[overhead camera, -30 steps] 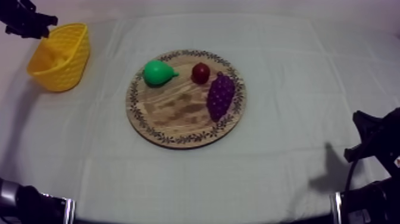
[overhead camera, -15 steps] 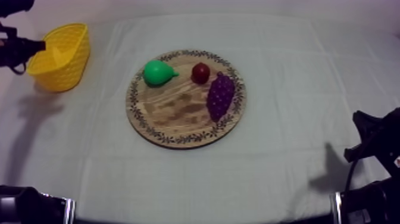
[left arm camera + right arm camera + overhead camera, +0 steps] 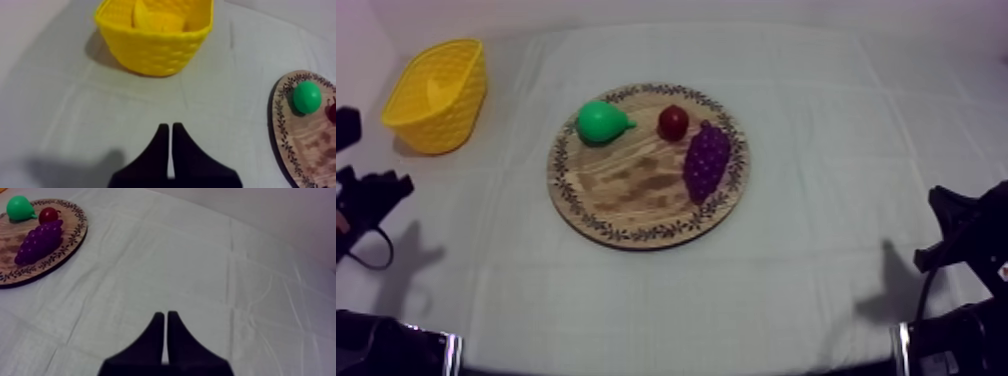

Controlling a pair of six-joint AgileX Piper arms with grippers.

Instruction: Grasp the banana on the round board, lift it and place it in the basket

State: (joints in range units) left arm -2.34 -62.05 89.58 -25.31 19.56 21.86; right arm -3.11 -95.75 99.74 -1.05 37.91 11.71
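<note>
- Banana (image 3: 159, 20): lies inside the yellow basket (image 3: 155, 52), low against its far wall, and is not on the board.
- Yellow basket: upright at the table's left side, well apart from the board.
- Wooden board (image 3: 636, 190): carries a pear (image 3: 601, 122), a small red fruit (image 3: 673, 123) and a bunch of grapes (image 3: 705, 162). Its near edge is bare.
- Left gripper (image 3: 167, 126): fingers pressed together in a narrow wedge and holding nothing. It sits over bare cloth (image 3: 816, 120), short of the basket and touching neither it nor the board.
- Right gripper (image 3: 166, 314): likewise clenched on nothing, over open cloth at the right side, well away from the board.
- Progress, as judged: pick-up and drop both look done, and the banana is where the task wants it. Nothing seems left except parking the arms.
</note>
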